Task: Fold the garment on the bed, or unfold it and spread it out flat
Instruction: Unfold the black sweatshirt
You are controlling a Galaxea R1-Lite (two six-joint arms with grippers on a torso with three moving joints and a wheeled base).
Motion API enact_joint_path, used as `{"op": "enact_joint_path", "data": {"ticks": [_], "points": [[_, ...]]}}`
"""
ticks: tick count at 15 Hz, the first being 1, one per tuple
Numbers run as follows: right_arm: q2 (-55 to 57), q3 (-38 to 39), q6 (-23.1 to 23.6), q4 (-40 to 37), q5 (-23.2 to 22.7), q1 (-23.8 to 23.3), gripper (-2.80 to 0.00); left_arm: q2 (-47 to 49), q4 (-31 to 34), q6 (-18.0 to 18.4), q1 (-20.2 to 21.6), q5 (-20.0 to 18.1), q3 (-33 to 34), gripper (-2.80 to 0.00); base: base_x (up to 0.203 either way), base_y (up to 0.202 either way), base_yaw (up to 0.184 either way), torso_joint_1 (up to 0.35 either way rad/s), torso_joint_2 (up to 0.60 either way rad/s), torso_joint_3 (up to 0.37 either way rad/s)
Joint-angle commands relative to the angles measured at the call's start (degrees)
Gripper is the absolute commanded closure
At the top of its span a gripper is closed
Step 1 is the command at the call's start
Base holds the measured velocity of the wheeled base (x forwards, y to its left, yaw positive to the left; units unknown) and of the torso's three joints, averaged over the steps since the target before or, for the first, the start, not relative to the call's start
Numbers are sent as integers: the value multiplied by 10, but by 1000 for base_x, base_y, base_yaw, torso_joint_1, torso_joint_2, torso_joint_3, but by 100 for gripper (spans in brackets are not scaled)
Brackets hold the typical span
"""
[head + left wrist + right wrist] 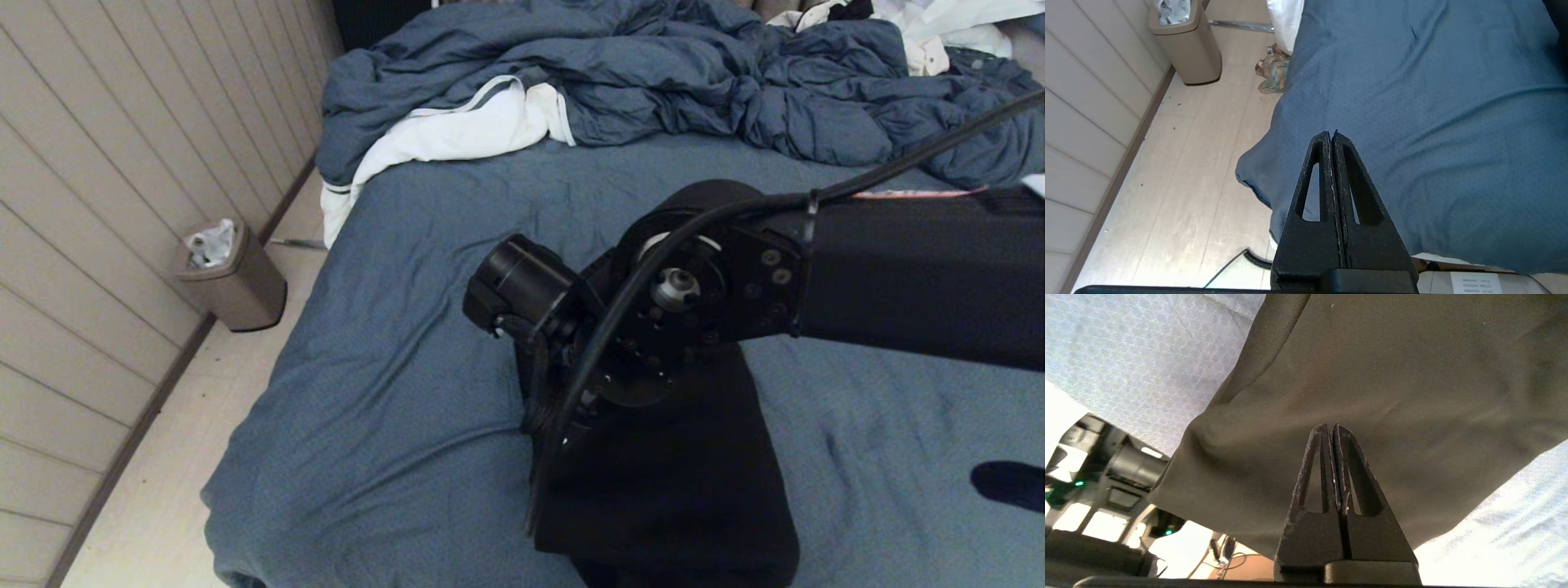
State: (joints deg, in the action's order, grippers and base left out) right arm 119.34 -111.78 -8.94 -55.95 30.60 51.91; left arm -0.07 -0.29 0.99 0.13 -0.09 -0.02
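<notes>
The garment [694,474] is a black cloth lying in a compact folded block on the bed [392,343], near its front edge. My right arm [898,278] reaches in from the right, its wrist above the garment. In the right wrist view my right gripper [1331,426] is shut with nothing between its fingers, and its tips point at the smooth dark garment [1392,375]; I cannot tell whether they touch it. My left gripper [1331,132] is shut and empty over the near left corner of the bed [1433,102], out of the head view.
A rumpled blue-grey duvet [694,73] and a white cloth with grey trim [457,131] lie at the bed's far end. A beige waste bin [233,273] stands on the floor by the panelled wall on the left. A small dark patch [1008,483] shows at the right.
</notes>
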Motion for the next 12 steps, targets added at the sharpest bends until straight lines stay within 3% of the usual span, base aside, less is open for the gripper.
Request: {"op": "enact_joint_path", "data": {"ticks": [1, 7, 8, 12], "points": [[10, -1, -2, -2, 14, 4, 0, 1, -1, 0, 0, 0, 0, 0, 0, 0, 0, 0, 0, 0], [31, -1, -3, 35, 37, 18, 0, 1, -1, -2, 0, 0, 0, 0, 0, 0, 0, 0, 0, 0], [32, 0, -3, 35, 50, 21, -280, 1, -1, -3, 0, 0, 0, 0, 0, 0, 0, 0, 0, 0], [33, -2, 7, 54, 55, 25, -280, 1, -1, -3, 0, 0, 0, 0, 0, 0, 0, 0, 0, 0]]}}
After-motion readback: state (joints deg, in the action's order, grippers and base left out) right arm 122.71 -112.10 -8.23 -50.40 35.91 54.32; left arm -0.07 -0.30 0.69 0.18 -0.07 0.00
